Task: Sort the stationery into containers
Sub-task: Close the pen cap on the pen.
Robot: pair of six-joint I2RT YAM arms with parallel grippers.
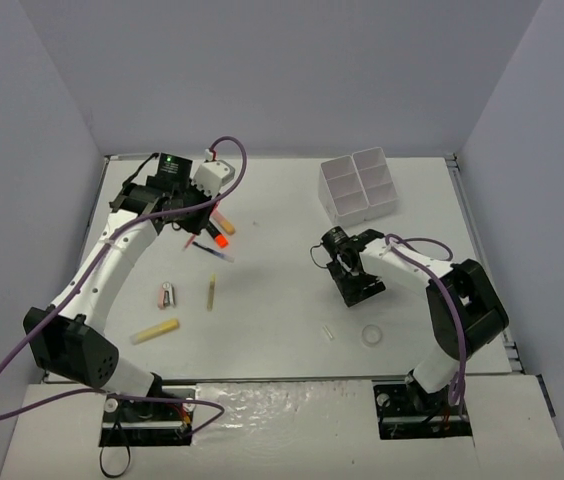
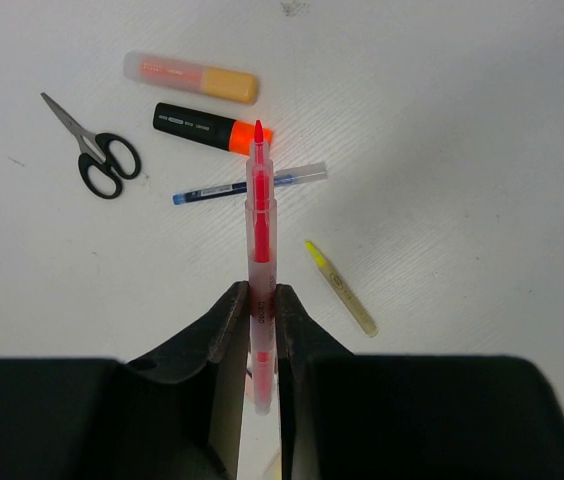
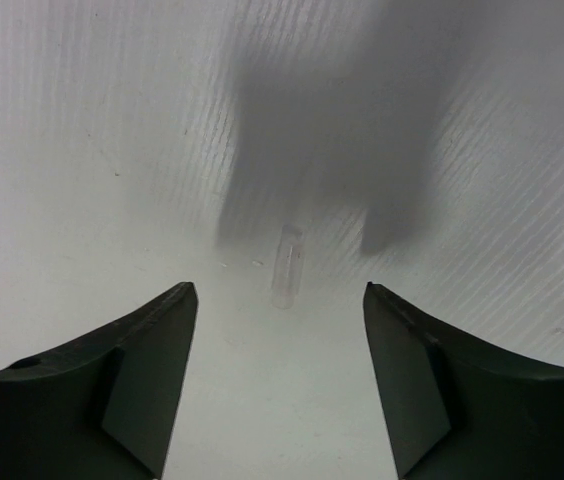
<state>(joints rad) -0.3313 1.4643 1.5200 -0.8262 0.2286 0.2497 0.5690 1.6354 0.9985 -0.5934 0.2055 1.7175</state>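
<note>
My left gripper [image 2: 261,293] is shut on a thin pink pen [image 2: 260,225] and holds it above the table, with the pen's red tip pointing away from the jaws. In the top view the left gripper [image 1: 199,220] hangs over the far left of the table. Below it lie a peach highlighter [image 2: 192,77], an orange-black highlighter [image 2: 210,128], black scissors [image 2: 97,160], a blue pen [image 2: 252,184] and a thin yellow pen [image 2: 342,290]. The white organiser box [image 1: 359,185] stands at the back right. My right gripper [image 3: 280,290] is open above a small clear cap [image 3: 287,265].
A stubby yellow highlighter [image 1: 155,331] and a small pink-grey item [image 1: 167,296] lie front left. The white tape ring [image 1: 372,336] rests front right beside the clear cap [image 1: 329,332]. White walls close in the table on three sides.
</note>
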